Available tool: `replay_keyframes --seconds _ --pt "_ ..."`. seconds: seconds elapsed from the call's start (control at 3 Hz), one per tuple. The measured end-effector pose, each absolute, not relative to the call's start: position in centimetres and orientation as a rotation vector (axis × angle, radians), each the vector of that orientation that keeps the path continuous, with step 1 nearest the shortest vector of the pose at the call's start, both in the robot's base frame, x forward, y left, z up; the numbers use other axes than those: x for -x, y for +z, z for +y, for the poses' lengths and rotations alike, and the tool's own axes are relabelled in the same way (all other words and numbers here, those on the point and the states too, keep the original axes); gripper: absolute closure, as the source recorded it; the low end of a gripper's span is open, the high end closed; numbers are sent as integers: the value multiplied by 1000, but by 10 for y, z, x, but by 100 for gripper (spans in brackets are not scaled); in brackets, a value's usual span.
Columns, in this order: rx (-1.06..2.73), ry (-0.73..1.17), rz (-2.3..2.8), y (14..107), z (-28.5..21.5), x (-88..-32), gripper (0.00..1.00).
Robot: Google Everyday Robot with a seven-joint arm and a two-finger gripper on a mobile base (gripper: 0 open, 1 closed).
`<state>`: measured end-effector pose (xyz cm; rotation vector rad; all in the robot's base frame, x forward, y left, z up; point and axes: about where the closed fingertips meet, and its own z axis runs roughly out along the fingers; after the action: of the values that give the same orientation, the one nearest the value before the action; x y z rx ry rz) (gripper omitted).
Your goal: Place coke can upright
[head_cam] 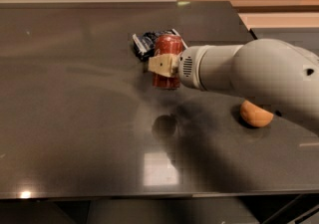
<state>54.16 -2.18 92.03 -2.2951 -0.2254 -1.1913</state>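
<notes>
The red coke can (167, 49) stands roughly upright in my gripper (163, 64), near the middle of the dark table (75, 98). The tan gripper is shut around the can's middle. The can hangs a little above the table, with its round shadow (165, 126) on the surface below it. My white arm (249, 73) reaches in from the right.
A dark blue and white snack bag (147, 42) lies just behind the can. An orange fruit (255, 114) sits to the right, partly under my arm. The table's front edge runs along the bottom and its right edge is near the fruit.
</notes>
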Motion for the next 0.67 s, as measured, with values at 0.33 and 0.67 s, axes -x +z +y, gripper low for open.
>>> replay_keyframes --seconds 0.33,0.67 --pt "2281 -1328 -386 913 -16 -538 100" --pt "2255 -1459 -468 909 -15 -538 100"
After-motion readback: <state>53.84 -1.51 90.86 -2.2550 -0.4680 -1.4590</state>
